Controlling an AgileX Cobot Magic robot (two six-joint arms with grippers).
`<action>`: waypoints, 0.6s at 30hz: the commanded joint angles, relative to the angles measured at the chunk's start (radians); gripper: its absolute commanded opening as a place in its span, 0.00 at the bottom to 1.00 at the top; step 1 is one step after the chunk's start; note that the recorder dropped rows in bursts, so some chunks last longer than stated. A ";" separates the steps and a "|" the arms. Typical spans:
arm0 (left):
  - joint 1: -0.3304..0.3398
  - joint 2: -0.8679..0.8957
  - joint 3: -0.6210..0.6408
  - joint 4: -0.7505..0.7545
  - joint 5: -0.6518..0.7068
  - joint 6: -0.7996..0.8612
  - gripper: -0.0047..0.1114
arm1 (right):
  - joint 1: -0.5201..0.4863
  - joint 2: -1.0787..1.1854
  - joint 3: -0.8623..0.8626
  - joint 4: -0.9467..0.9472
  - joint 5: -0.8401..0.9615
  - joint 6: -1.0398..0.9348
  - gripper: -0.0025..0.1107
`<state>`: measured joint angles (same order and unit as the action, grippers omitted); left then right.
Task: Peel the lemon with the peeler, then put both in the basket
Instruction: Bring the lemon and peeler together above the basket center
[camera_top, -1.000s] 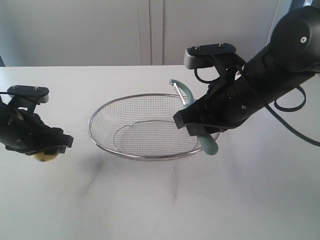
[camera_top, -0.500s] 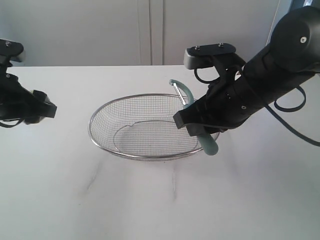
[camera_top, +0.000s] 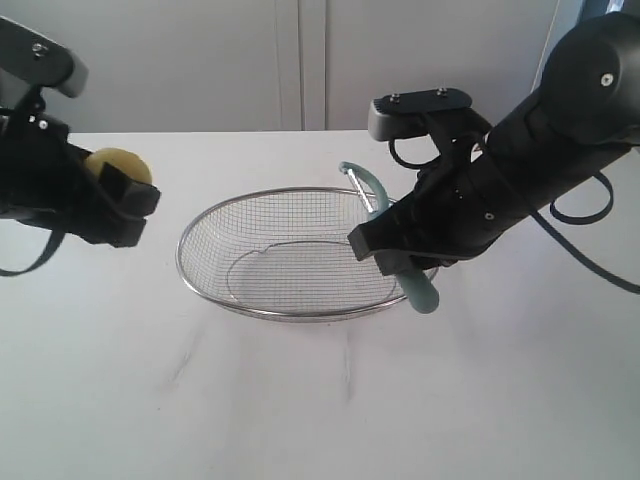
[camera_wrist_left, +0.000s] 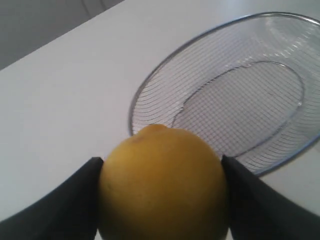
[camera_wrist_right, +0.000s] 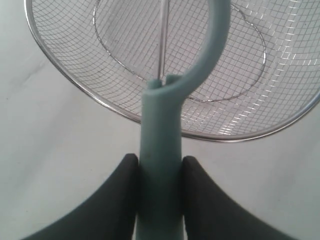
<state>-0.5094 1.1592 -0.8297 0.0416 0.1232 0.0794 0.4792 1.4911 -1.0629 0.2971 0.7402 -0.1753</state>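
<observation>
Sparse robot lab bench.
Smooth white worktop (camera_top: 300, 400), pale grey flat panels (camera_top: 200, 60) behind it, two black jointed robot arms (camera_top: 540, 160).

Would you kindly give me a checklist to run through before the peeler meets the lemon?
1. Grip of the left jaws on the lemon, clear of the table: ok.
2. Grip of the right jaws on the peeler: ok.
3. Whether the blade faces the lemon: cannot tell.
4. Gap from peeler to lemon closed: not ok, the basket lies between them.
5. Room in the basket for both later: ok, it is empty.
</observation>
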 joint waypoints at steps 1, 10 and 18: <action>-0.095 -0.014 -0.004 -0.010 -0.010 0.096 0.04 | -0.009 0.006 -0.007 -0.109 0.050 0.004 0.02; -0.172 -0.014 -0.004 -0.010 0.006 0.216 0.04 | -0.011 0.022 0.004 -0.111 0.074 0.025 0.02; -0.178 -0.014 -0.004 -0.010 0.006 0.216 0.04 | -0.011 0.081 0.006 0.211 0.133 -0.269 0.02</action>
<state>-0.6751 1.1576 -0.8297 0.0416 0.1305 0.2941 0.4710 1.5646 -1.0607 0.4030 0.8584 -0.3422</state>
